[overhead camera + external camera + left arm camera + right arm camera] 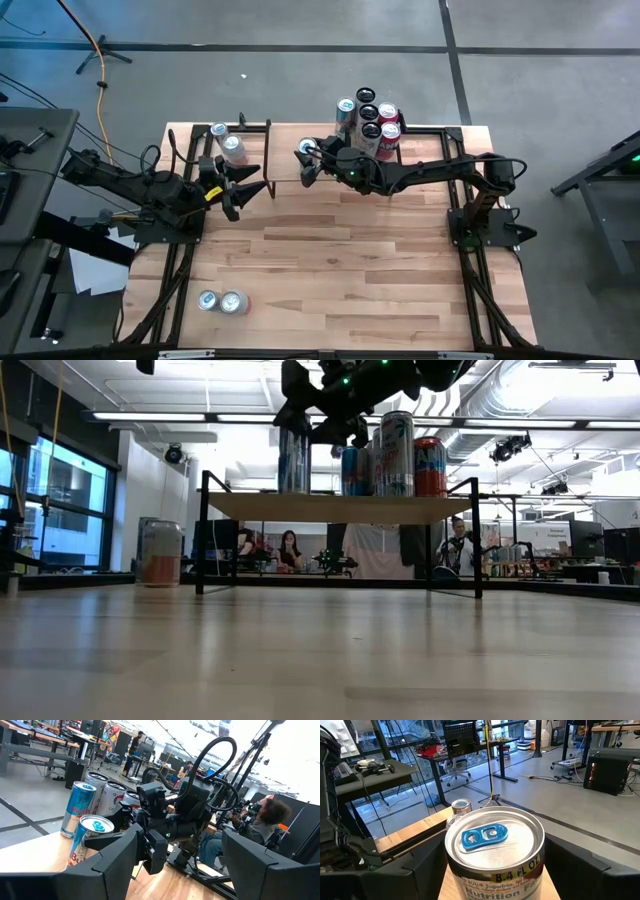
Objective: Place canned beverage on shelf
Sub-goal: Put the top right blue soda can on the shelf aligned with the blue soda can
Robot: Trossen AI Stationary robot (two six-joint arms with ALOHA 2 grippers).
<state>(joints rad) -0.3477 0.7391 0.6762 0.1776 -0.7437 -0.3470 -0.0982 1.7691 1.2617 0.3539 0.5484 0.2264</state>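
- Release is judged to be the step in hand: the blue-tabbed can (pixel 493 851) stands upright on the shelf (pixel 340 508), and the right gripper (pixel 308 160) sits around it with a dark finger on each side.
- Whether the right gripper's fingers press the can or have just come off it cannot be told; no clear gap is seen in the right wrist view.
- The can is placed toward the shelf's left part in the high view, apart from the cluster of cans (pixel 368 118) already standing at the shelf's right end.
- Before withdrawal, the fingers should be spread fully clear of the can's wall, so that nothing drags it.
- Withdrawal is best made straight up or straight back along the approach line; a sideways sweep risks tipping so slim a can off the narrow plank.
- The wrist should be kept level until the can's top is cleared, since the lid lies just under the camera.
- The left gripper (pixel 240 188) is held over the table just left of the shelf, fingers parted and holding nothing, near two cans (pixel 227 141) at the shelf's left end.
- Two more cans (pixel 222 301) lie on the table (pixel 350 290) near its front edge, presumably to be shelved later.
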